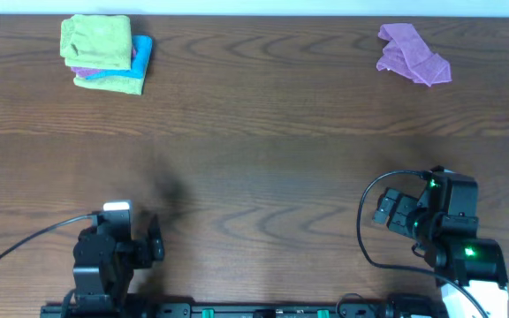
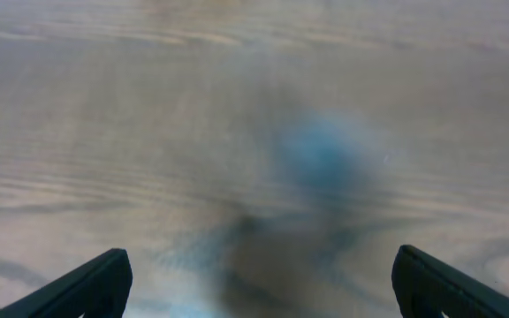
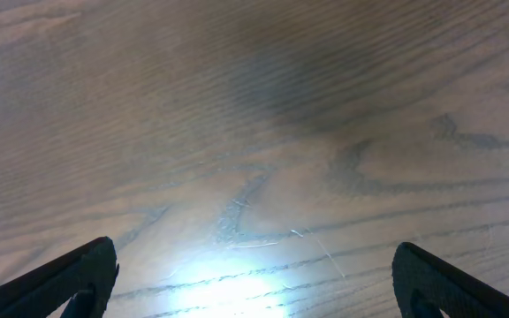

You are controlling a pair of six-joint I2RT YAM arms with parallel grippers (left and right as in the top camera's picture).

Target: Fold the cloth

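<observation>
A crumpled purple cloth [image 1: 413, 56] lies at the far right of the wooden table. A stack of folded cloths [image 1: 106, 53], green on top with blue and purple under it, sits at the far left. My left gripper [image 1: 155, 240] is moving above the table near the front left edge, open and empty, far from both. My right gripper [image 1: 385, 210] hovers near the front right edge, open and empty. The left wrist view [image 2: 254, 287] and the right wrist view [image 3: 254, 283] show only bare wood between spread fingertips.
The table's back edge [image 1: 254, 16] runs just behind the cloths. Black cables [image 1: 365, 221] loop beside each arm base near the front edge.
</observation>
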